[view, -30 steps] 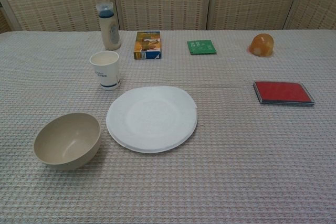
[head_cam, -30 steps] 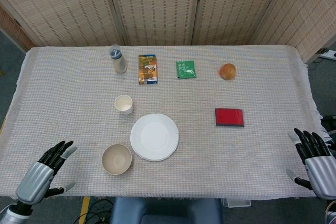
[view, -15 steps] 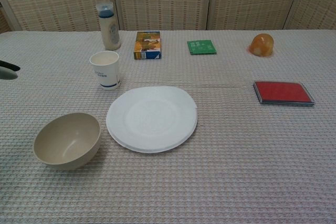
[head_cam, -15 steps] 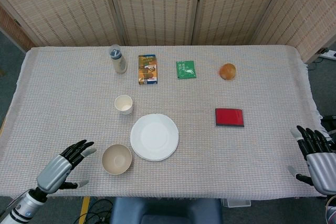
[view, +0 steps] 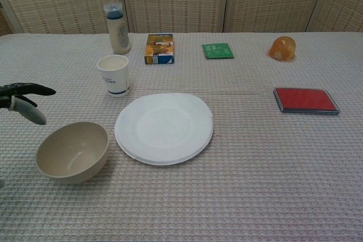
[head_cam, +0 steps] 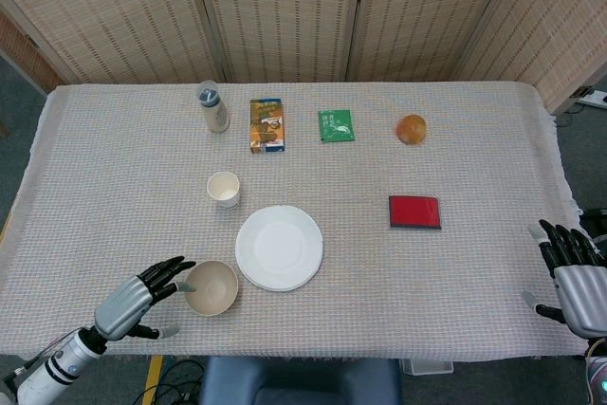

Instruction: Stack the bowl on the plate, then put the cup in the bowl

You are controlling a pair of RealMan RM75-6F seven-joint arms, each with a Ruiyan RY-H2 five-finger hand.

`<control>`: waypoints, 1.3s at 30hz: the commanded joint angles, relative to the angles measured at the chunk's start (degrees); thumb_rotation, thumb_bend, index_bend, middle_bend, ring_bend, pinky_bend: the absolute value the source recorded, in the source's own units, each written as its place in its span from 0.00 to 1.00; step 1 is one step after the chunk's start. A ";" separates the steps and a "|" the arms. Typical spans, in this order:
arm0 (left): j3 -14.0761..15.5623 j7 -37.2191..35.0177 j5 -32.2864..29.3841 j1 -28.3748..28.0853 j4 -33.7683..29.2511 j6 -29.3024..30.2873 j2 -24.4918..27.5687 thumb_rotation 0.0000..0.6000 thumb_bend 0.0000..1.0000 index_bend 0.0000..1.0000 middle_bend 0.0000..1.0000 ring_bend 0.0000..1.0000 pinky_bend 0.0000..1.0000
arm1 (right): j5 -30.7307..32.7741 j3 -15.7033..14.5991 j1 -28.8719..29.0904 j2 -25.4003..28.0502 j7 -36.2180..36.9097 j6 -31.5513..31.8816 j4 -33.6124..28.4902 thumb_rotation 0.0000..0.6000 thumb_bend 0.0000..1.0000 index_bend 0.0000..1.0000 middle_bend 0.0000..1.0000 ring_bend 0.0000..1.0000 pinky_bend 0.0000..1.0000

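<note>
- From the head view we see our left hand (head_cam: 142, 293) at the near left of the table (head_cam: 493, 139), fingers spread and holding nothing, fingertips just beside the rim of the bowl (head_cam: 211, 287); whether they touch it we cannot tell.
- The chest view shows only dark and light grey fingers of that hand at the left edge, above and left of the bowl.
- Our right hand (head_cam: 574, 272) appears in the head view alone, over the table's near right edge, fingers apart and empty.
- The bowl stands upright and empty, just left of the plate (head_cam: 279, 248); the chest view shows a narrow gap between them.
- The cup (head_cam: 224, 189) stands upright beyond the plate's left side; its blue band shows only in the chest view.
- Along the far side we see a bottle (head_cam: 212, 106), a printed box (head_cam: 266, 125), a green packet (head_cam: 336, 125) and an orange object (head_cam: 411, 129).
- A red case (head_cam: 414, 211) lies flat, right of the plate and well apart from it.
</note>
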 commanded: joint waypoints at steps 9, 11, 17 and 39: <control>0.43 2.94 -1.35 -0.48 8.64 2.23 -5.53 1.00 0.16 0.35 0.10 0.00 0.20 | -0.03 -0.08 -0.19 0.06 0.07 0.42 -0.19 1.00 0.19 0.00 0.01 0.00 0.00; 0.58 4.19 -1.70 -0.60 9.41 1.71 -5.70 1.00 0.16 0.35 0.10 0.00 0.20 | -0.11 -0.08 -0.13 0.05 0.21 0.38 -0.13 1.00 0.19 0.00 0.01 0.00 0.00; 1.00 11.28 -2.89 -1.02 7.65 -0.88 -3.87 1.00 0.16 0.35 0.10 0.00 0.20 | -1.28 -0.38 -0.12 0.32 1.23 0.80 -0.05 1.00 0.19 0.00 0.01 0.00 0.00; 2.13 12.63 -4.12 -1.92 4.97 -0.56 -4.81 1.00 0.16 0.44 0.10 0.00 0.20 | -5.86 -0.41 -3.69 6.87 32.51 11.46 7.27 1.00 0.20 0.00 0.03 0.00 0.00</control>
